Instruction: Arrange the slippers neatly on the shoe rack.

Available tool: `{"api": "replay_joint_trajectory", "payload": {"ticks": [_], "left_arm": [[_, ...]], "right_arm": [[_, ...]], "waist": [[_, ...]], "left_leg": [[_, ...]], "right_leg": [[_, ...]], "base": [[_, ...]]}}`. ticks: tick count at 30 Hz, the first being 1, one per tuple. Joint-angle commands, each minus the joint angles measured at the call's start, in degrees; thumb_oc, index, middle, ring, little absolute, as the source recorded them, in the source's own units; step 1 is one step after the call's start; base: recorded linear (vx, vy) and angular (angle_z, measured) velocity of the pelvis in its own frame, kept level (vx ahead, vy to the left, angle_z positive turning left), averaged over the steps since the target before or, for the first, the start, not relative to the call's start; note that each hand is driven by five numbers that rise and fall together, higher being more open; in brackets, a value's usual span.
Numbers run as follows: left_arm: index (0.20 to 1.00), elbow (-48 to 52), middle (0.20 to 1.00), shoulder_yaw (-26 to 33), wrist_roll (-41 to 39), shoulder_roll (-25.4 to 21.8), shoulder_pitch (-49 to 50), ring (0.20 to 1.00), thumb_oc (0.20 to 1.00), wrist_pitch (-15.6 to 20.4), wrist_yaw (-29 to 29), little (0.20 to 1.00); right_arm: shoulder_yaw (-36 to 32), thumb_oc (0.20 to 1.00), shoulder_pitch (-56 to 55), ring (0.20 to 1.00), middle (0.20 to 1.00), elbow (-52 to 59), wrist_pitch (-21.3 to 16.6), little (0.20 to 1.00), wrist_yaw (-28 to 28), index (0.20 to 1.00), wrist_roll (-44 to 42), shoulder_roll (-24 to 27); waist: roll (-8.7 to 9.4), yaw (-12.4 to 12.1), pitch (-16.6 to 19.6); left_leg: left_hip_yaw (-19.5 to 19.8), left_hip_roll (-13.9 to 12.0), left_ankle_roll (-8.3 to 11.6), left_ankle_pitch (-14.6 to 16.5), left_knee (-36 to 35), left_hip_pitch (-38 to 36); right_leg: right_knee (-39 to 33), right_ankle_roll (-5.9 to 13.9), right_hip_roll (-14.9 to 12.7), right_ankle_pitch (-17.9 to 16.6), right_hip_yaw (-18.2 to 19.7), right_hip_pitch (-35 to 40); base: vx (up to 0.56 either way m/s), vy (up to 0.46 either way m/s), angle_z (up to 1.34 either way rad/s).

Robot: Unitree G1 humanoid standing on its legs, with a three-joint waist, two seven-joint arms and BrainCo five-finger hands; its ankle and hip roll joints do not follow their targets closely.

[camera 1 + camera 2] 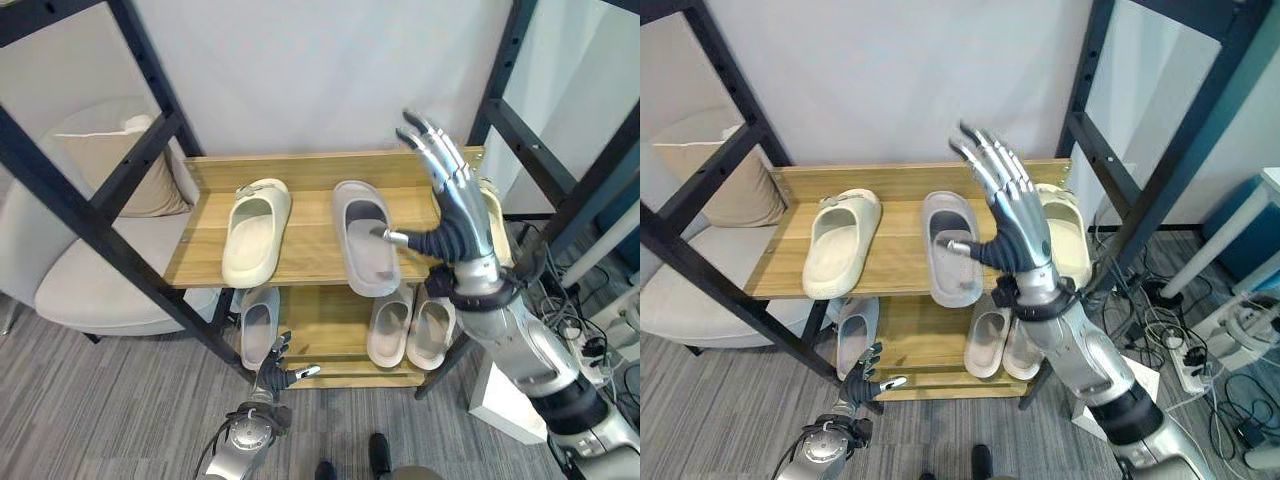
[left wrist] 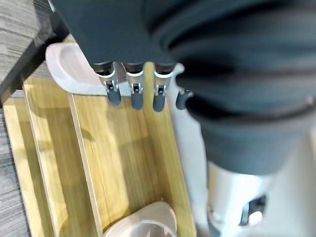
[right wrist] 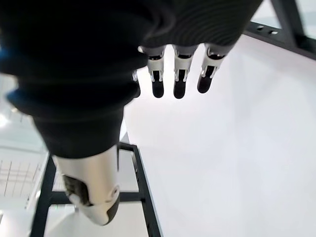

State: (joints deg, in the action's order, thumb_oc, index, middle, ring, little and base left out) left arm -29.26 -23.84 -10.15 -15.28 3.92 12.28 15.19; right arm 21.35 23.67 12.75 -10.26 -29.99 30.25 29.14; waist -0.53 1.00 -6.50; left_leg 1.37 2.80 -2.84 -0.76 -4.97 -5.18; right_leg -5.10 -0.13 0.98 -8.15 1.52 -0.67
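Note:
A wooden two-shelf shoe rack (image 1: 300,262) stands against the white wall. On its top shelf lie a cream slipper (image 1: 255,230) at the left, a grey slipper (image 1: 365,236) in the middle and a cream slipper (image 1: 1065,232) at the right, partly behind my right arm. My right hand (image 1: 455,205) is raised above the top shelf, open with straight fingers, its thumb over the grey slipper and holding nothing. The lower shelf holds a grey slipper (image 1: 259,325) and a pale pair (image 1: 410,325). My left hand (image 1: 275,370) hangs open low in front of the lower shelf.
Black metal frame bars (image 1: 120,200) cross in front of the rack at left and right. A beige armchair (image 1: 100,270) with a cushion sits at the left. Cables and a power strip (image 1: 1185,365) lie on the grey carpet at the right.

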Motion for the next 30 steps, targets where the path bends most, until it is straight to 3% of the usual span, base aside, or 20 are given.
{"api": "replay_joint_trajectory", "payload": {"ticks": [1, 13, 30], "left_arm": [[1.0, 0.13, 1.0, 0.2, -1.72, -1.95, -3.63, 1.0, 1.0, 3.17, -0.46, 1.0], [1.0, -0.35, 1.0, 1.12, -2.96, -3.44, -2.82, 1.0, 1.0, 3.09, -2.39, 1.0], [1.0, -0.79, 1.0, 0.47, -4.52, -4.0, -3.13, 1.0, 1.0, 3.12, -2.68, 1.0]], "right_arm": [[-2.32, 1.0, 4.18, 1.0, 1.0, -4.29, 2.3, 1.0, -2.53, 1.0, -2.21, -1.12], [-0.03, 1.0, 9.68, 1.0, 1.0, -21.86, 6.39, 1.0, 0.38, 1.0, -5.94, -2.58], [3.55, 1.0, 18.05, 1.0, 1.0, -41.62, 11.1, 1.0, 0.78, 1.0, -7.84, -2.64]], "waist": [[2.33, -0.95, 0.94], [4.11, -5.32, 0.52], [4.61, -7.15, -0.16]], "left_leg": [[4.61, -0.51, -0.45, 7.42, -0.03, -0.13], [6.87, 0.35, -0.77, 7.56, -0.03, 0.97], [8.09, 0.66, -0.57, 7.39, -0.03, 1.61]], "right_leg": [[0.7, 1.96, -2.55, 15.71, -0.61, 8.38], [0.1, 2.7, -3.25, 15.52, -2.93, 8.4], [0.1, 2.71, -3.37, 15.58, -3.99, 8.03]], "base": [[0.02, 0.035, 0.05], [0.03, 0.041, 0.09], [0.02, 0.015, 0.05]]}}
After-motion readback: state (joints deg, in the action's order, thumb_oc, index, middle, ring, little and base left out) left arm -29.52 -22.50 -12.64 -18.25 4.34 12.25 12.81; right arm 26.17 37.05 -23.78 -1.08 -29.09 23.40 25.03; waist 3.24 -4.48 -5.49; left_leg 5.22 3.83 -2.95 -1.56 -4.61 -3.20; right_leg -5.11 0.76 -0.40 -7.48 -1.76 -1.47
